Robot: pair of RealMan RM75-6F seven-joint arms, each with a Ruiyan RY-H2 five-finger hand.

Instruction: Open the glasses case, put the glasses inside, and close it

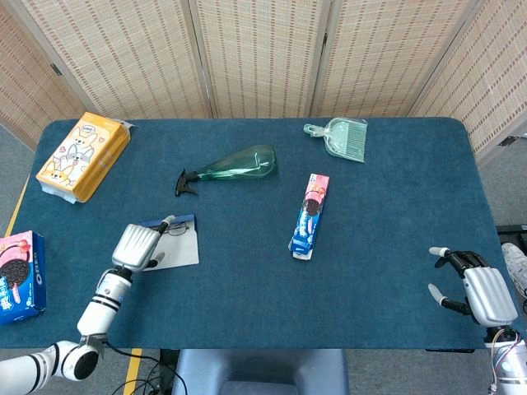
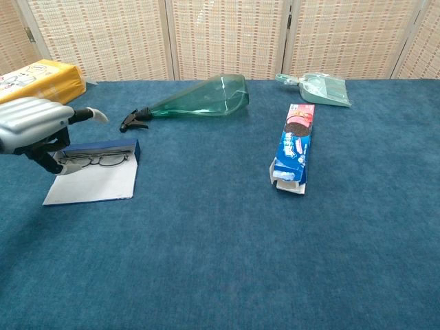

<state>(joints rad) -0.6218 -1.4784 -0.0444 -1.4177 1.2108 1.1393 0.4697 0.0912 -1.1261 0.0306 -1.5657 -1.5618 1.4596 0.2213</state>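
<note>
Left hand (image 2: 31,124): hovering palm-down at the case's 9 o'clock, fingers loosely spread, gripping nothing.
Right hand (image 1: 476,290): idling at table's 4 o'clock, fingers apart, empty.
Glasses (image 2: 96,160): lying in the open glasses case (image 2: 93,180).

A: Can you see all of the glasses (image 2: 96,160)?

B: No. The left hand (image 2: 33,125) covers their left end, and the picture's left edge cuts that hand off.

A: And the Oreo box (image 1: 18,276)?

B: Yes, all of it.
</note>
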